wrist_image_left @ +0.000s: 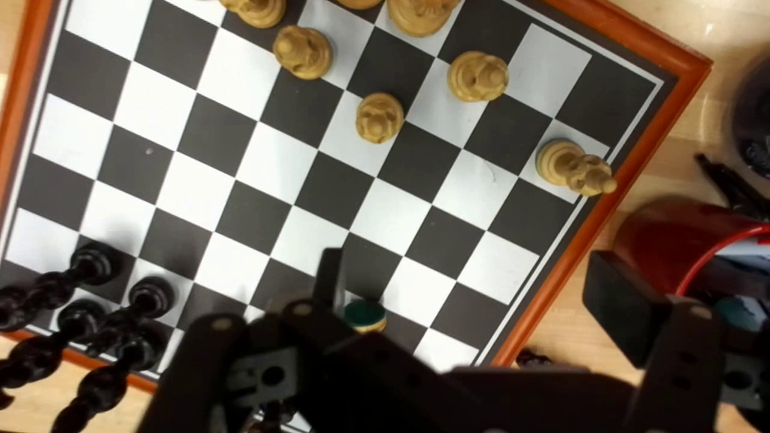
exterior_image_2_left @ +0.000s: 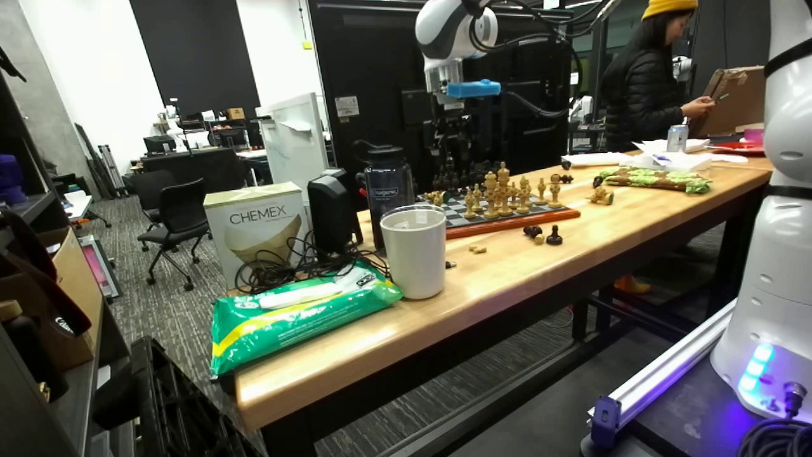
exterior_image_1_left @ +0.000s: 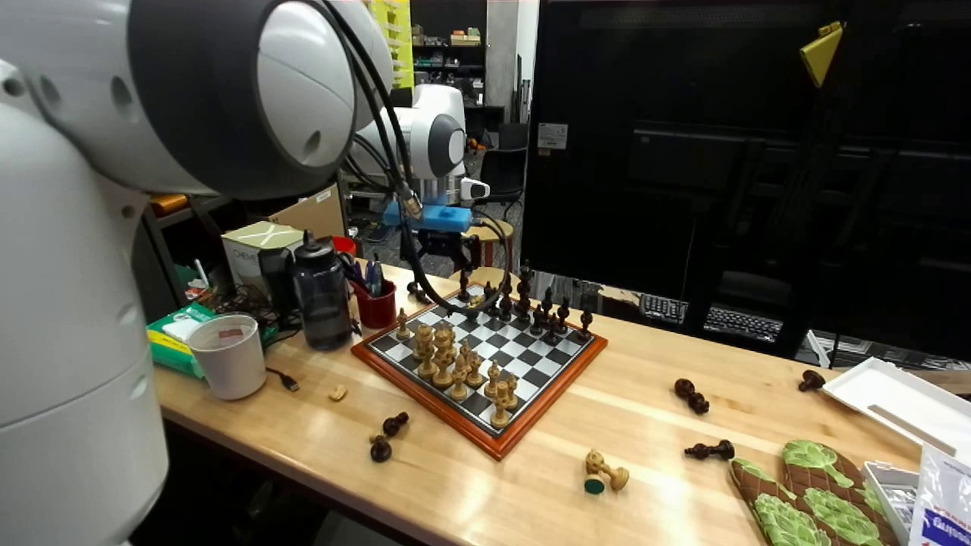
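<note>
I look down from the wrist, and my pincer stands wide, with a big gap between its two tips. It holds nothing that I can see. A light chess piece lies tipped over on the board, in the lower middle of the frame. It shows inside the gap, but not in the middle of it. It is just beside the middle finger and well apart from the finger at the right of the frame. It doesn't touch, as my pincer is well above it.

Its round green bottom points toward the top of the frame. The long part seems to run down the frame, under my black pincer parts, so its head is hidden from me. In an exterior view the same piece looks like it lies sideways, with its green end to the right.

Dark chess pieces stand close together at the lower left of the wrist frame. Light standing pieces are up near the top, and a red cup is by the right edge, off the board.
</note>
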{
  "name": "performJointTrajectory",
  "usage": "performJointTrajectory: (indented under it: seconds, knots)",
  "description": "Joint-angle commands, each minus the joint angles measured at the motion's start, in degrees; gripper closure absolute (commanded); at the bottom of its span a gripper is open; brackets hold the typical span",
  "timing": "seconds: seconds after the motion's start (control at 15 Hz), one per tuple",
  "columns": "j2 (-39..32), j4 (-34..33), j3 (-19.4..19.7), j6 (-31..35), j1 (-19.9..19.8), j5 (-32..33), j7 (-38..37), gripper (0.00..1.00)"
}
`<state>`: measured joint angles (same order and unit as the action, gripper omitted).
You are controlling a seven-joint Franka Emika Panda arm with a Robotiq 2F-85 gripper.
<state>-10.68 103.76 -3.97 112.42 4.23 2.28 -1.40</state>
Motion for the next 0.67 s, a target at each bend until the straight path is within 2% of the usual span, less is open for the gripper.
performJointTrajectory:
  seconds: [0.0,0.33,0.4,0.6]
  knots:
    - [4.44,2.27,0.29,-0.21,0.12,-0.82,-3.44,0.0]
    - [8.0,3.53,0.12,-0.11,0.33,-0.23,-6.43,0.0]
    - [4.92,1.0,0.15,-0.26,0.16,-0.15,-4.97,0.0]
    - [6.13,1.61,0.13,-0.26,0.13,-0.14,-5.52,0.0]
